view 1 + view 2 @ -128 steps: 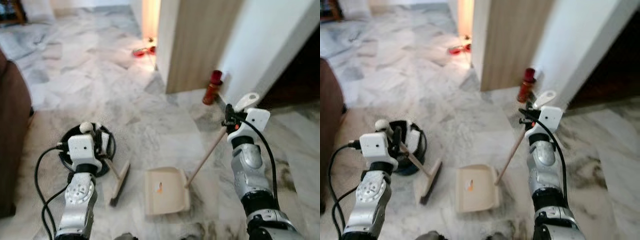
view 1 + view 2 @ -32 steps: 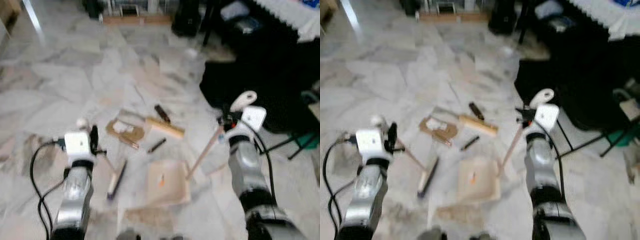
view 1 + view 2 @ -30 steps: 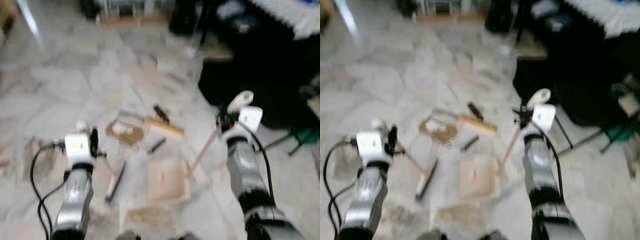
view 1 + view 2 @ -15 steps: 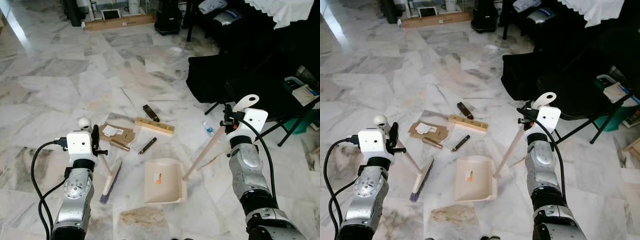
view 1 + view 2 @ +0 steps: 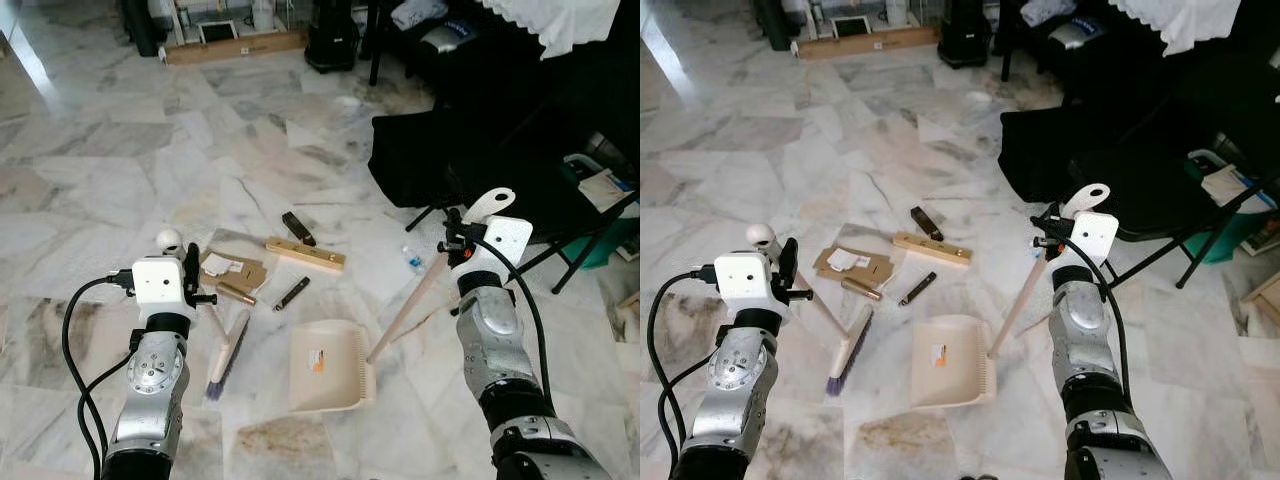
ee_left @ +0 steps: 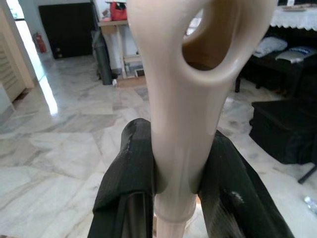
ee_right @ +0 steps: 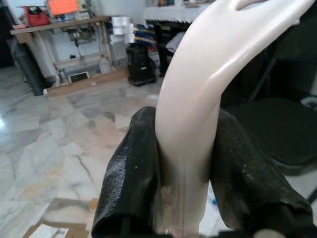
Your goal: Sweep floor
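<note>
A grey-veined white marble floor [image 5: 120, 180] carries everything. At its far right edge stand dark furniture and a black folding chair [image 5: 480, 160], and along the far edge lies a long flat cardboard box [image 5: 235, 44].

Near the robot's feet a cream plastic dustpan [image 5: 328, 366] lies flat on the floor, its long pale wooden handle [image 5: 410, 305] slanting up to the right gripper [image 7: 183, 163]. In the right wrist view the two black fingers [image 7: 129, 173] are pressed against either side of the cream hooked handle top, pinching it.

Just left of the dustpan a cream brush with dark purple bristles [image 5: 226, 356] rests its head on the floor, apart from the pan. Its wooden stick rises to the left gripper [image 6: 173, 168], whose black fingers [image 6: 126, 173] clamp the cream looped handle end from both sides.

Beyond the pan and brush lies litter: a torn brown cardboard piece [image 5: 232, 272], a pale wooden block [image 5: 305, 254], a dark brown rectangular block [image 5: 297, 227], a brown cylindrical stub [image 5: 237, 293] and a thin black stick [image 5: 291, 293]. A small clear blue-tinged bottle [image 5: 414, 260] lies near the chair's legs.
</note>
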`<state>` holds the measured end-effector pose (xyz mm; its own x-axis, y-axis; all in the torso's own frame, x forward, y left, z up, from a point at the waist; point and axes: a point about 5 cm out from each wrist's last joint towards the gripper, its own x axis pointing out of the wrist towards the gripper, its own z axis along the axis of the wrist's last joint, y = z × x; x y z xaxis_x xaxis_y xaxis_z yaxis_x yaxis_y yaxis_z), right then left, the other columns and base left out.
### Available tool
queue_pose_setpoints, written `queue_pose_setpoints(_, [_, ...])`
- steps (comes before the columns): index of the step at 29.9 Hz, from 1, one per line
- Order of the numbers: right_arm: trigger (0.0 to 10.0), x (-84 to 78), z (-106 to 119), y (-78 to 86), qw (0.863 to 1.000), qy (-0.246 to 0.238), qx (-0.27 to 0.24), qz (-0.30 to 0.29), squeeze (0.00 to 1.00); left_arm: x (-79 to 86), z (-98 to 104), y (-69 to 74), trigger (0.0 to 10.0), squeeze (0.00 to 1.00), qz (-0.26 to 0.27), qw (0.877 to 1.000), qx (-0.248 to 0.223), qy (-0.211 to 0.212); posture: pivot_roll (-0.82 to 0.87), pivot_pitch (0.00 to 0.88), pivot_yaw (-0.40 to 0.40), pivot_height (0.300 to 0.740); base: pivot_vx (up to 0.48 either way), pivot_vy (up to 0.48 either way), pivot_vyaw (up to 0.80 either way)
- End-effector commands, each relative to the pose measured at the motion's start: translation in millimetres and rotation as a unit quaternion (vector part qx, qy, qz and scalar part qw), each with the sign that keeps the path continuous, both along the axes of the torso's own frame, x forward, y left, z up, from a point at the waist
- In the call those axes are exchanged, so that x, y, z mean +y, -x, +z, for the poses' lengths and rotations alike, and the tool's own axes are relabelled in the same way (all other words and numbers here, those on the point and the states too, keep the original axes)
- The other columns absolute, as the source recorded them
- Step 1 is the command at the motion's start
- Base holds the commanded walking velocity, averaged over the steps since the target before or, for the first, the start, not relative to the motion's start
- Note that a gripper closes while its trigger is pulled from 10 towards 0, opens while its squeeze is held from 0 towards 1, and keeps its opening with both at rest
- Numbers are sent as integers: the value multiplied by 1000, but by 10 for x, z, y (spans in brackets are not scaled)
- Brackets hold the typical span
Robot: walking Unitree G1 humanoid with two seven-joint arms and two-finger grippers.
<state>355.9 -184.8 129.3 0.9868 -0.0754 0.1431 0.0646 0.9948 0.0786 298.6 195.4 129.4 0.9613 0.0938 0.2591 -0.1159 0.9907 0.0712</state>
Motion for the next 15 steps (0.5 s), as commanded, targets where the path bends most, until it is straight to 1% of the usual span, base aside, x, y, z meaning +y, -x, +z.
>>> queue_pose_setpoints(1, [10000,45,148,-14,999,13,-38,7,0,12,150,-11,10000,0,3,999,-35,-3,68,132,-36,740,300,0,519])
queue_pose_setpoints(3, [10000,55,148,-15,999,12,-39,7,0,16,152,-8,10000,0,4,999,-36,-3,70,122,-37,740,304,0,513])
queue_pose_setpoints(5, [10000,48,153,-15,999,0,-43,5,0,16,152,-6,10000,0,4,999,-36,-3,71,119,-38,740,309,0,0])
queue_pose_setpoints(15, [10000,45,158,-18,999,2,-44,5,0,19,166,-1,10000,0,6,999,-41,-1,71,108,-39,740,316,0,0])
